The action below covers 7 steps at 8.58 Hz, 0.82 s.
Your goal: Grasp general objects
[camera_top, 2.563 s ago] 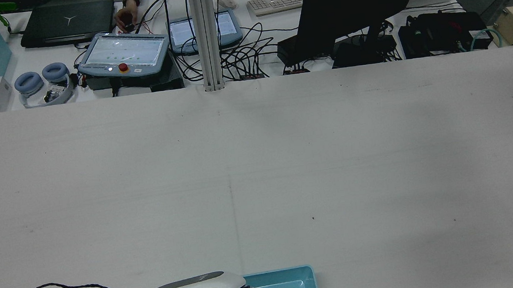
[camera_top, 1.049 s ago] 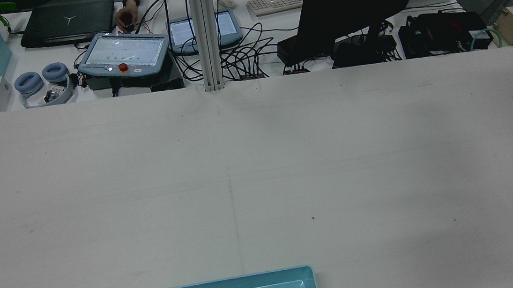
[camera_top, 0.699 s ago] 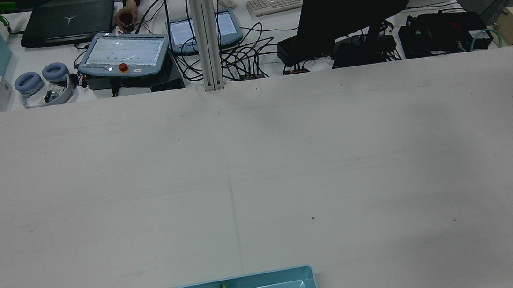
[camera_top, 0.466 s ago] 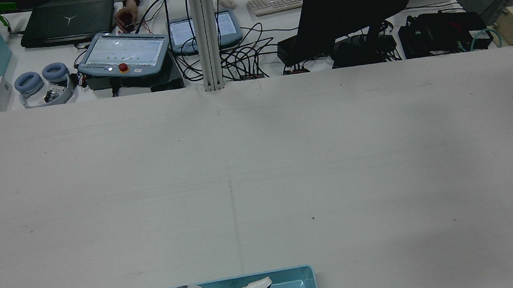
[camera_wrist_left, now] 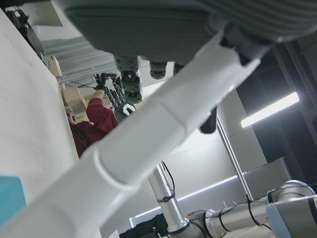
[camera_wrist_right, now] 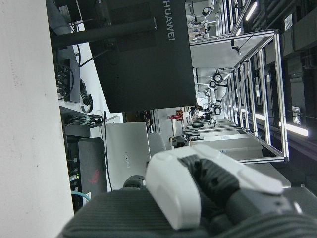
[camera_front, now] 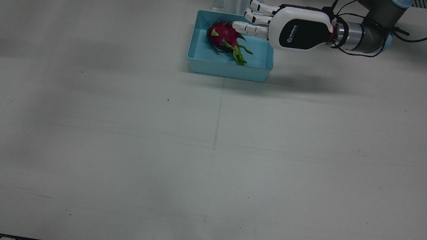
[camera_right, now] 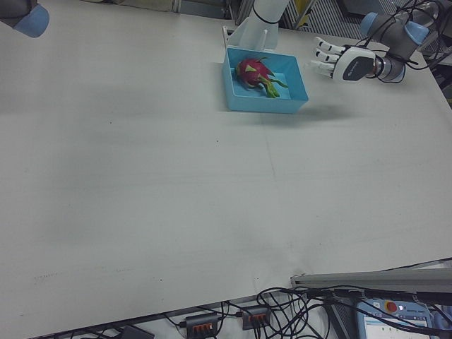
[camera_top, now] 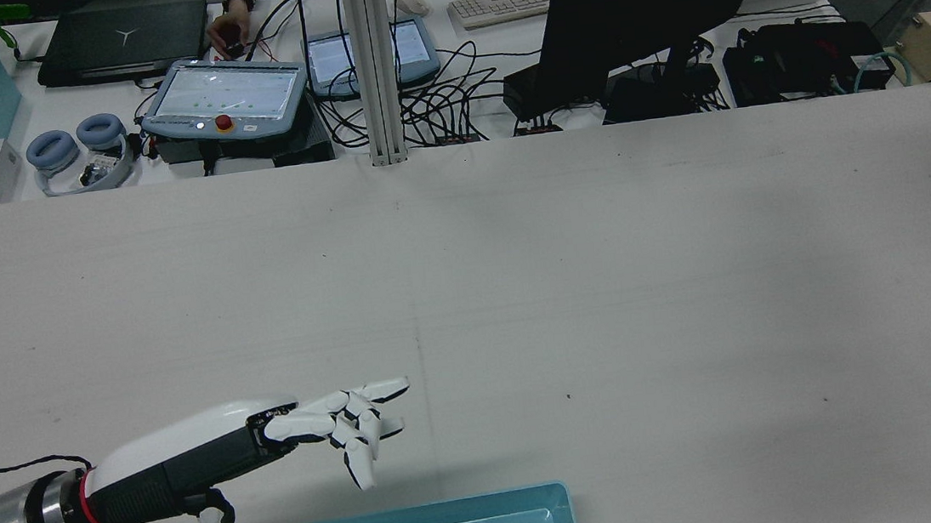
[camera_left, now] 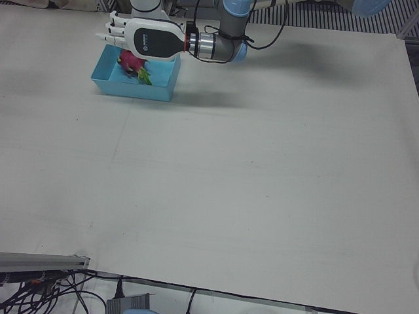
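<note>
- The dragon fruit (camera_front: 224, 36) lies in the blue tray (camera_front: 230, 70) at the table's robot-side edge.
- The left hand (camera_front: 293, 28) hovers beside the tray, fingers spread, empty.
- The right hand's state cannot be told.

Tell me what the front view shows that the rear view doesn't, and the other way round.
Only the front view shows the whole dragon fruit lying in the blue bin; the rear view catches just green leaf tips at its bottom edge. Only the rear view shows the operators' desk beyond the table, with a teach pendant, a dark monitor and blue headphones. Both show the open left hand hovering beside the bin, holding nothing, and the bare white table.
</note>
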Each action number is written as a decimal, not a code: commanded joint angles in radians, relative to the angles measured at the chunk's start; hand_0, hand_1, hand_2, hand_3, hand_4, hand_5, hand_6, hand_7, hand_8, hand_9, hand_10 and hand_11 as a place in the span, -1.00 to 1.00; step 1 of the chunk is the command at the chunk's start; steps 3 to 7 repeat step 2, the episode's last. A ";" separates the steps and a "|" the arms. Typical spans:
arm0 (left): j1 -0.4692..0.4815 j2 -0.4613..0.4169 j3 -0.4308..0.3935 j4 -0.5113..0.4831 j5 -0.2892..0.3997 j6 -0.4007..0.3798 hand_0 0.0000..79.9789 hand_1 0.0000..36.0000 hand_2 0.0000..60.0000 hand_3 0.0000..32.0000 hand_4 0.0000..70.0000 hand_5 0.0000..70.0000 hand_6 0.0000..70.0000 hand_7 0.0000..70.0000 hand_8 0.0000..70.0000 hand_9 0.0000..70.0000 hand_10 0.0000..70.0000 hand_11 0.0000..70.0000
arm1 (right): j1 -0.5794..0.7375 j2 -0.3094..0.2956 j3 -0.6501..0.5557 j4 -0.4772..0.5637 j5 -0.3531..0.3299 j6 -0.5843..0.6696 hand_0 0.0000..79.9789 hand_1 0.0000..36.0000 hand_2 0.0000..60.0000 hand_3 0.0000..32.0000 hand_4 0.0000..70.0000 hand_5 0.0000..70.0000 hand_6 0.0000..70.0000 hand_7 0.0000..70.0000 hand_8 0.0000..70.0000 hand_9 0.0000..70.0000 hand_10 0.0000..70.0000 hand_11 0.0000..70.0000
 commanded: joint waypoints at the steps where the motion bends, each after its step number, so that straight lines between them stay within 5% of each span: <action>1: -0.231 -0.001 0.052 0.090 0.010 -0.041 1.00 1.00 1.00 -1.00 -0.81 1.00 -0.53 1.00 -0.94 -0.61 -1.00 -1.00 | 0.000 0.000 0.000 0.000 0.000 0.000 -1.00 -1.00 -1.00 -1.00 -1.00 -1.00 -1.00 -1.00 -1.00 -1.00 -1.00 -1.00; 2: -0.311 -0.002 0.100 0.097 0.012 -0.042 1.00 1.00 1.00 -1.00 -0.70 1.00 -0.41 1.00 -0.91 -0.59 -1.00 -1.00 | 0.000 0.000 0.000 0.000 0.000 0.000 -1.00 -1.00 -1.00 -1.00 -1.00 -1.00 -1.00 -1.00 -1.00 -1.00 -1.00 -1.00; 7: -0.311 -0.002 0.100 0.097 0.012 -0.042 1.00 1.00 1.00 -1.00 -0.70 1.00 -0.41 1.00 -0.91 -0.59 -1.00 -1.00 | 0.000 0.000 0.000 0.000 0.000 0.000 -1.00 -1.00 -1.00 -1.00 -1.00 -1.00 -1.00 -1.00 -1.00 -1.00 -1.00 -1.00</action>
